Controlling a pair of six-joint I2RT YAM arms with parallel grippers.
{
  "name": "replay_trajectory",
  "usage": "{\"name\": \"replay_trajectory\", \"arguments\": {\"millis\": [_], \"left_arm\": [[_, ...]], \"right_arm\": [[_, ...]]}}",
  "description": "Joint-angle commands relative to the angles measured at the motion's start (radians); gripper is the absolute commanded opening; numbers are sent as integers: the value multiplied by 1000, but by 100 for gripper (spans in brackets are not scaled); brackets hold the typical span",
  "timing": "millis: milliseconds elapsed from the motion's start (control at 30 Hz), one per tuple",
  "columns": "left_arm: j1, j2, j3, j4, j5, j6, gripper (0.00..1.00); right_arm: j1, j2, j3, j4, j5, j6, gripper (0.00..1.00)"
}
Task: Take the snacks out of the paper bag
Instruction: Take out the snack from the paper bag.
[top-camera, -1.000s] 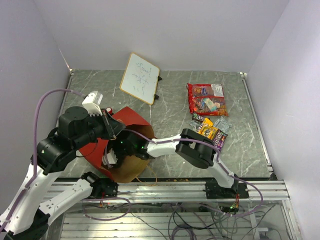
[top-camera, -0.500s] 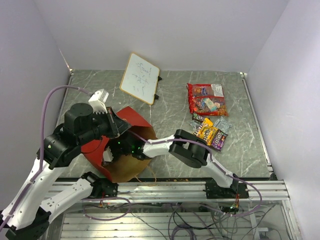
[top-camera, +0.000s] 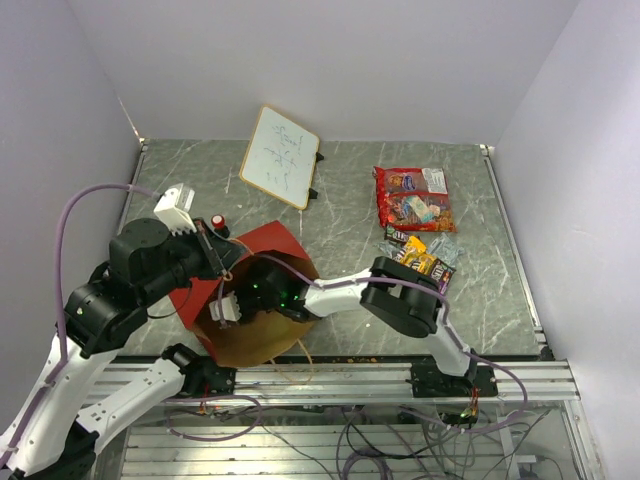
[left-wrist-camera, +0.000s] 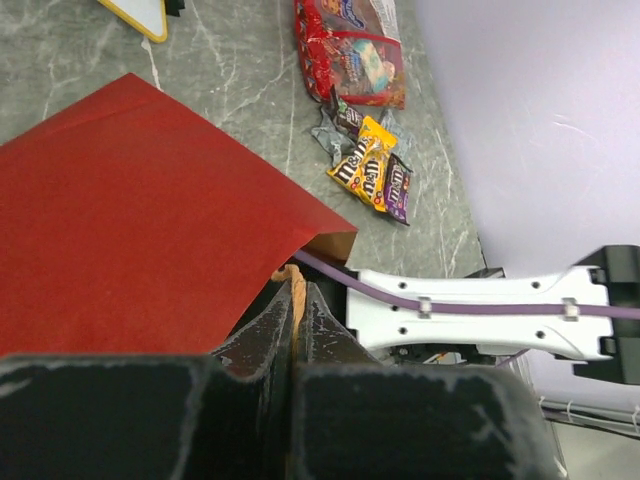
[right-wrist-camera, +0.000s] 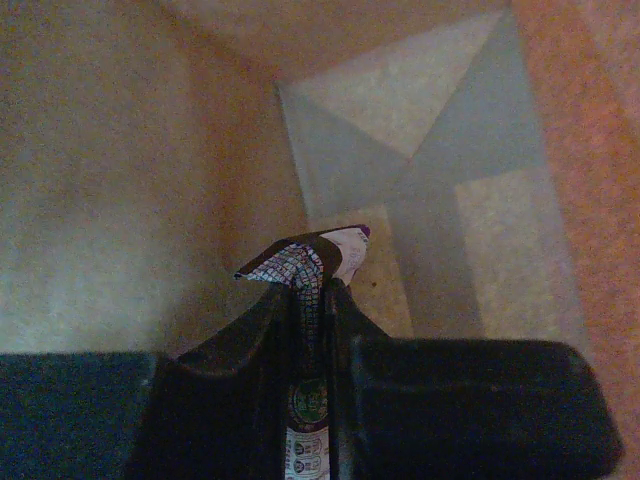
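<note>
Inside the paper bag (top-camera: 262, 248) my right fingers (right-wrist-camera: 262, 322) clamp a packet (right-wrist-camera: 302, 263), left fingers (left-wrist-camera: 260, 328) pinch its handle (left-wrist-camera: 296, 292), other snacks (top-camera: 414, 198) already out.

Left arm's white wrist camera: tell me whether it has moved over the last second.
Yes: the wrist camera has shifted slightly left, farther from the whiteboard.

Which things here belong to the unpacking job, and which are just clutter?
Job: paper bag, held by the left gripper; packet pinched in the right gripper inside it; red candy bag and small packets, already out.
Lying about: whiteboard; marker cap.
</note>
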Motion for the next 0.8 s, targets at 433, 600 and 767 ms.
{"name": "replay_trajectory", "arguments": {"millis": [433, 600, 767], "left_arm": [[1, 53, 43, 25, -64, 8, 7], [0, 55, 51, 39, -68, 12, 7], [0, 72, 69, 55, -84, 6, 7]], "right_arm": [[-3, -595, -394, -157, 65, 253, 0], [-2, -731, -424, -239, 182, 343, 0], [-3, -849, -430, -317, 302, 400, 0]]}}
